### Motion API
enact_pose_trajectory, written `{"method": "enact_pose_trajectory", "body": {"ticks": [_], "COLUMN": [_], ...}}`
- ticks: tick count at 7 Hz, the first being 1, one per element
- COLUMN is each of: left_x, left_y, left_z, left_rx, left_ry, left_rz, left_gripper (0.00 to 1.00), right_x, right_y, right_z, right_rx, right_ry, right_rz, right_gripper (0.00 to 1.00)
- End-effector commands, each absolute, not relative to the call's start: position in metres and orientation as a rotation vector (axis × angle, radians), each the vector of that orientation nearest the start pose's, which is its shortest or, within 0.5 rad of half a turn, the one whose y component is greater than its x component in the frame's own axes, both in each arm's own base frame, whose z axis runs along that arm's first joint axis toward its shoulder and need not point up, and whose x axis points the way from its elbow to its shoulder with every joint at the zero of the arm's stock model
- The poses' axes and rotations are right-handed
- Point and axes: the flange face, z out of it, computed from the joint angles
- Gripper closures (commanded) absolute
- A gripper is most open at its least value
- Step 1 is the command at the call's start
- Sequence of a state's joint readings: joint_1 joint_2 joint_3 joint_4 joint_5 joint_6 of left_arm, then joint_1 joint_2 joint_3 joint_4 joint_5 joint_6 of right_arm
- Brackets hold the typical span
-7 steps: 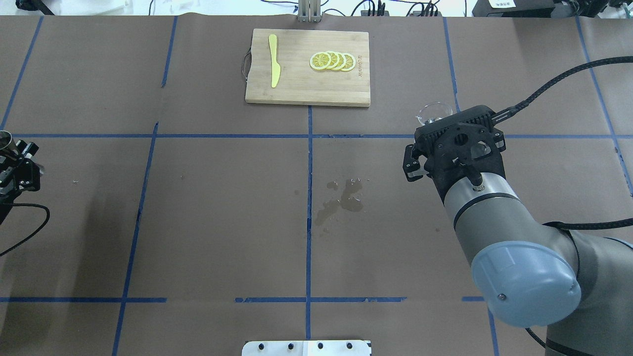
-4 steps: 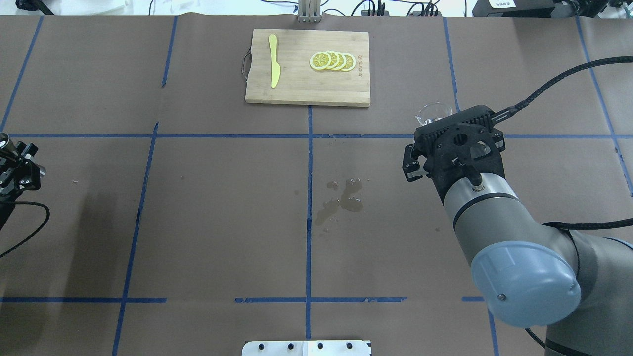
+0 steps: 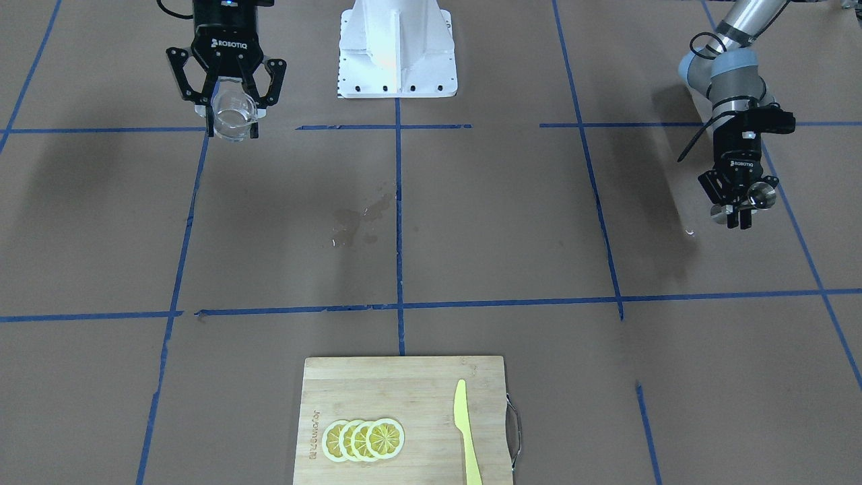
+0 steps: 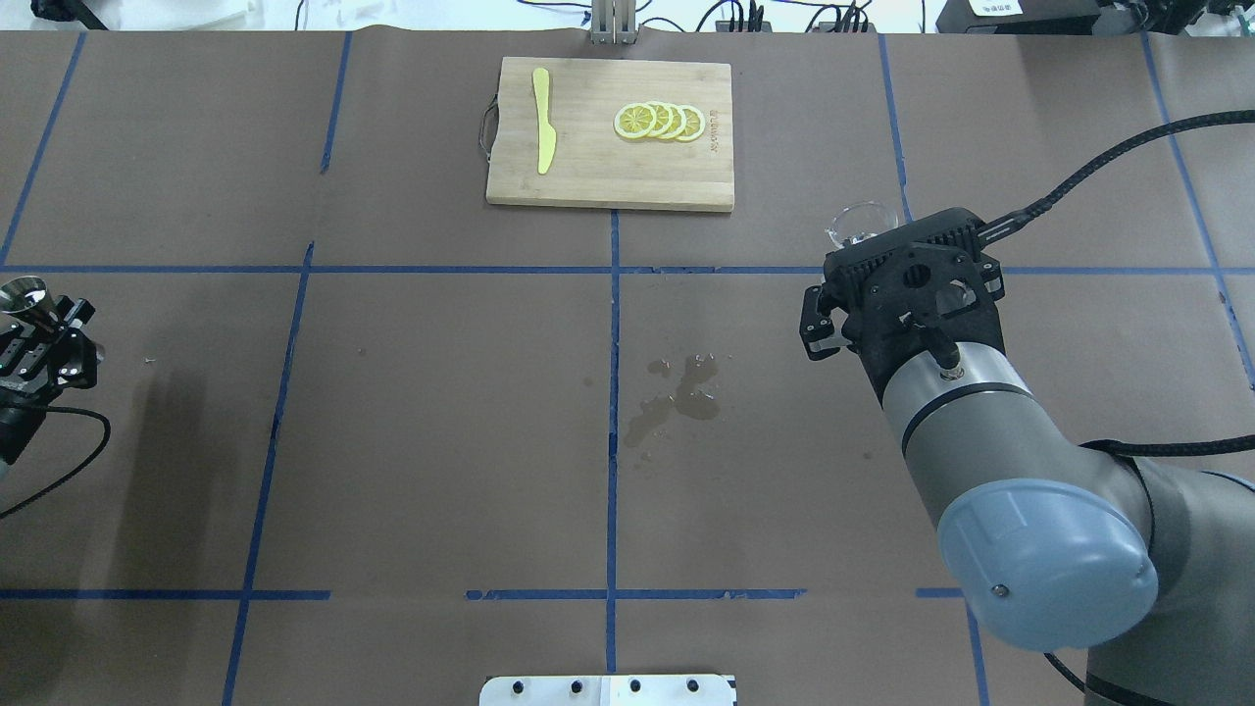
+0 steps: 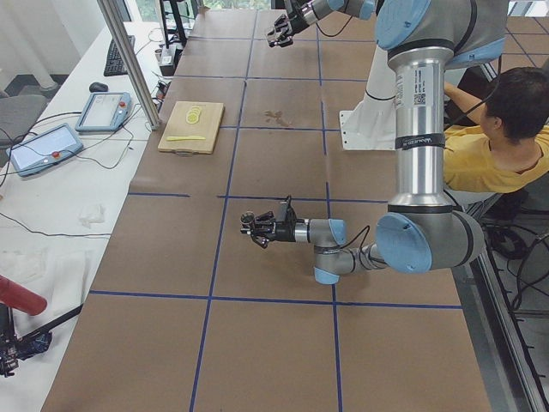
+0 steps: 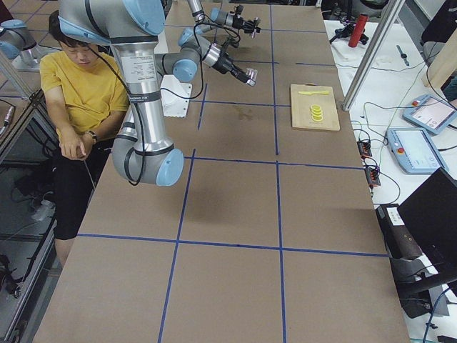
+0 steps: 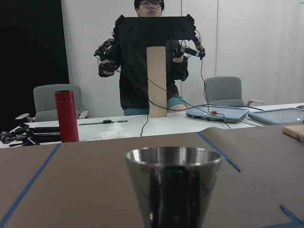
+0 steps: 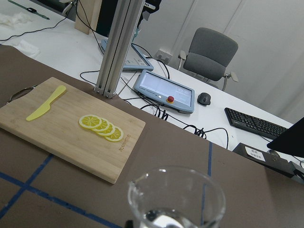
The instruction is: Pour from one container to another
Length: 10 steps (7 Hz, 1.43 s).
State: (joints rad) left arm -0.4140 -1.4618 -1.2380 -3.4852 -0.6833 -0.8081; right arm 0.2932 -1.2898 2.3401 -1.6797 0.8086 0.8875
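The clear glass cup [image 3: 234, 111] hangs above the table with a little liquid in it, and my right gripper [image 3: 232, 129] is shut on it. The right wrist view shows its rim and spout [image 8: 175, 199] close up. From overhead the cup [image 4: 861, 224] peeks out past the right gripper [image 4: 882, 250]. The silver jigger [image 3: 753, 197] sits in my left gripper [image 3: 739, 214], which is shut on its waist, far off at the table's other side. Overhead, the jigger [image 4: 24, 294] shows at the left edge. Its upper cone [image 7: 173, 185] fills the left wrist view, upright.
A wooden cutting board [image 4: 588, 181] at the far middle carries lemon slices [image 4: 659, 121] and a yellow knife [image 4: 542, 121]. A wet spill [image 4: 677, 392] marks the paper at the table's centre. The white base plate [image 3: 396, 50] sits on the robot's side. A person [image 5: 497, 129] sits beside the robot.
My left gripper has come down a little with the jigger, whose open mouth now shows from above. The right arm and glass cup have barely moved.
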Motion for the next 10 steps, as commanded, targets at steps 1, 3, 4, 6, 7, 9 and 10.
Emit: {"method": "enact_pose_trajectory", "body": {"ticks": [1, 3, 4, 6, 7, 9, 10], "left_x": [0.268, 0.270, 0.272, 0.272, 0.272, 0.274, 0.274], "left_y": [-0.342, -0.341, -0.341, -0.340, -0.340, -0.341, -0.341], "left_z": [0.668, 0.669, 0.669, 0.674, 0.676, 0.676, 0.679], "left_rx": [1.283, 1.263, 1.257, 1.240, 1.241, 1.238, 1.238], "left_ry": [0.742, 0.763, 0.772, 0.788, 0.784, 0.788, 0.774], "left_rz": [-0.299, -0.279, -0.285, -0.318, -0.323, -0.332, -0.333], "left_gripper": [1.00, 1.00, 1.00, 1.00, 1.00, 1.00, 1.00], "right_x": [-0.353, -0.353, -0.353, -0.353, -0.354, -0.354, -0.354], "right_y": [-0.318, -0.318, -0.318, -0.318, -0.318, -0.318, -0.318], "right_z": [0.193, 0.192, 0.193, 0.193, 0.193, 0.193, 0.193], "right_rx": [1.034, 1.035, 1.034, 1.034, 1.034, 1.034, 1.034], "right_ry": [-0.455, -0.457, -0.455, -0.456, -0.455, -0.455, -0.455], "right_rz": [0.010, 0.012, 0.010, 0.011, 0.010, 0.010, 0.010], "right_gripper": [1.00, 1.00, 1.00, 1.00, 1.00, 1.00, 1.00]}}
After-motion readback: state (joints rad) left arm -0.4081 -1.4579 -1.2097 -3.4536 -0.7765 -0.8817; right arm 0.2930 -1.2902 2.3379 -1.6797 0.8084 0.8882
